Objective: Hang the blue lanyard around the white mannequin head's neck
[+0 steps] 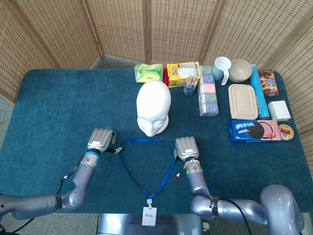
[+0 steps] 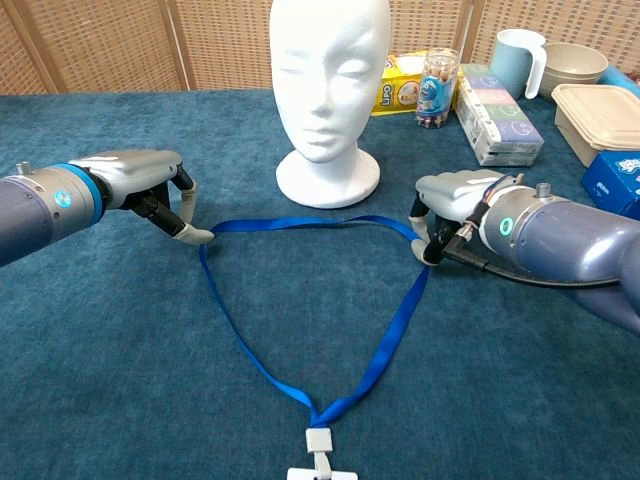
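Observation:
The white mannequin head [image 1: 153,110] [image 2: 328,90] stands upright mid-table, facing me. In front of it the blue lanyard [image 1: 166,176] [image 2: 380,345] lies as a taut triangle, its white badge [image 1: 149,216] hanging at the near table edge. My right hand [image 1: 186,148] [image 2: 455,205] pinches the strap's right corner, just right of the head's base. At the strap's left corner is my left hand [image 1: 101,139] [image 2: 150,185], fingers curled. Its thumb tip touches the strap, and nothing shows between thumb and fingers.
Snack packs [image 1: 182,73], a cup [image 1: 221,67], a bowl [image 1: 240,70], a lidded lunchbox [image 1: 243,101] and a cookie box [image 1: 254,130] crowd the back right. A wicker screen [image 1: 122,24] closes off the rear. Bare blue cloth [image 1: 58,107] stretches to the left.

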You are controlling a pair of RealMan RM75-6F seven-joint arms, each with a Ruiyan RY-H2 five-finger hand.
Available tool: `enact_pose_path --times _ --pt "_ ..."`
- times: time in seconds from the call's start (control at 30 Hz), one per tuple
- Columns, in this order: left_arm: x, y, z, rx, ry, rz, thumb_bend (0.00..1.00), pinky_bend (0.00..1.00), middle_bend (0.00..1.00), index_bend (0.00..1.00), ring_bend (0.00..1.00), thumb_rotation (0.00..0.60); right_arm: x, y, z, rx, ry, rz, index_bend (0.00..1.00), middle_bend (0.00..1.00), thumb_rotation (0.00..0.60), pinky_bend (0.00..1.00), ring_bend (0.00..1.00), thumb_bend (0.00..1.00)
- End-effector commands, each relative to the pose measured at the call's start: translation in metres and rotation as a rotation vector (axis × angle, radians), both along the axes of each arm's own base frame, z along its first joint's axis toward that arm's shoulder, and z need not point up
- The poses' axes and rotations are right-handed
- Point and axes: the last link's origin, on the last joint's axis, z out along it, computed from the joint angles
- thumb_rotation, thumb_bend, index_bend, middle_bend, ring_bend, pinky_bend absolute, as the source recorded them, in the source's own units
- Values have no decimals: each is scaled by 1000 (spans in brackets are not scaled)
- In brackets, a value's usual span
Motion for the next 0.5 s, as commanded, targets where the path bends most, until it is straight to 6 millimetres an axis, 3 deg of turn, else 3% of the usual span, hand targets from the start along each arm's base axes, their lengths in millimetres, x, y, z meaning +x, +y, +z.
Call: enact_pose_path --times 0.03,0.5 --pt "4 1 -5 10 -7 3 206 976 1000 564 1000 375 -1 0 0 1 -1 -2 599 954 507 1000 1000 580" --pt "8 7 -18 8 7 15 224 983 1000 563 1000 380 -6 -1 3 2 -11 -13 601 955 509 1000 1000 581"
